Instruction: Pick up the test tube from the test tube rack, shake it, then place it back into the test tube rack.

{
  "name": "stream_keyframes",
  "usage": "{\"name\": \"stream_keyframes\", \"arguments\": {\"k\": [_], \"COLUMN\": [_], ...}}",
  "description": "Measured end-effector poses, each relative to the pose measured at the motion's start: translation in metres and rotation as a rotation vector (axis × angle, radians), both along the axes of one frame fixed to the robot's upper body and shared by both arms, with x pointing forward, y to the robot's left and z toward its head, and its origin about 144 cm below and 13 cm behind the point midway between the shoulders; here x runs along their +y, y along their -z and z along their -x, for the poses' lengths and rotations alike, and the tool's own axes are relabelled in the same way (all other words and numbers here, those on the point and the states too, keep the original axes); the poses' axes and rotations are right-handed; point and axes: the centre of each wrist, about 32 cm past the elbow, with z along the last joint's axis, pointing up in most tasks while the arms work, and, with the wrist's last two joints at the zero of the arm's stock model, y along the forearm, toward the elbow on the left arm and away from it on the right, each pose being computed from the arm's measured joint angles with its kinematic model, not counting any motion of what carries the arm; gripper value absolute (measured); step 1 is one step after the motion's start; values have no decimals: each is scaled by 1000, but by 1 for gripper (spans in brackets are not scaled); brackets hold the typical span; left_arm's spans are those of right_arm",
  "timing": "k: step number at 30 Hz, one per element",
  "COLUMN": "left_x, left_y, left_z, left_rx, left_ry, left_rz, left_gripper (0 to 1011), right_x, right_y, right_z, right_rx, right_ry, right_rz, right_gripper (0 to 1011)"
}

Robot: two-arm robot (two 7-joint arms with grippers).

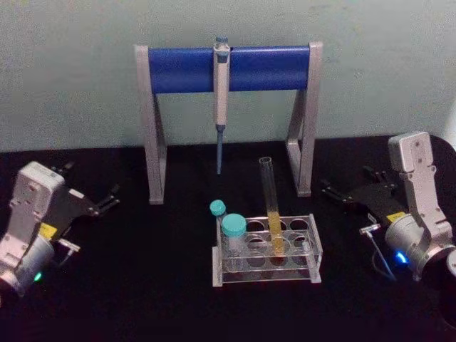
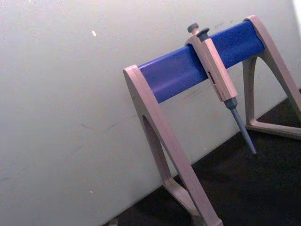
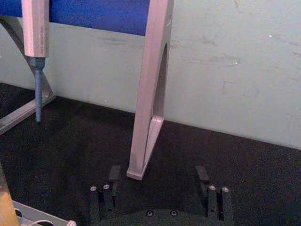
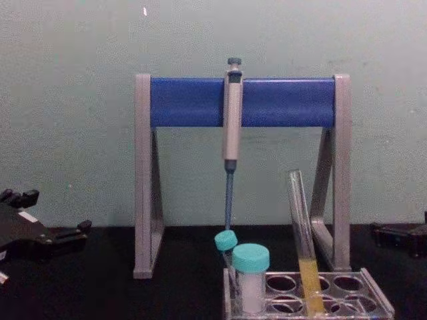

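The test tube (image 1: pixel 271 203) stands leaning slightly in the test tube rack (image 1: pixel 313 248), in a middle hole, with yellow-orange liquid in its lower part. The chest view has the test tube (image 4: pixel 303 233) rising from the rack (image 4: pixel 375 295) at the lower right. My left gripper (image 1: pixel 92 184) rests open on the black table far to the left, holding nothing, and it also enters the chest view (image 4: pixel 53 213). My right gripper (image 1: pixel 345 182) lies open to the right of the rack; its fingers (image 3: pixel 114 172) stand wide apart, pointing at the stand's leg.
A grey-and-blue pipette stand (image 1: pixel 228 68) with a hanging pipette (image 1: pixel 221 100) stands behind the rack. A teal-capped white tube (image 1: pixel 234 235) and a small teal-capped vial (image 1: pixel 217 209) occupy the rack's left holes. A pale wall closes off the back.
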Motion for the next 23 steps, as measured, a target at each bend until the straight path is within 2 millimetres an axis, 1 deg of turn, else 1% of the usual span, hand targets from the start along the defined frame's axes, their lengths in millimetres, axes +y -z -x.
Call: {"name": "stream_keyframes", "arguments": {"k": [23], "left_x": [0], "left_y": [0], "left_z": [0], "left_rx": [0], "left_ry": [0], "left_rz": [0], "left_gripper": [1001], "right_x": [0], "right_y": [0], "right_z": [0], "right_rx": [0], "right_ry": [0], "right_rz": [0], "right_gripper": [1000]}}
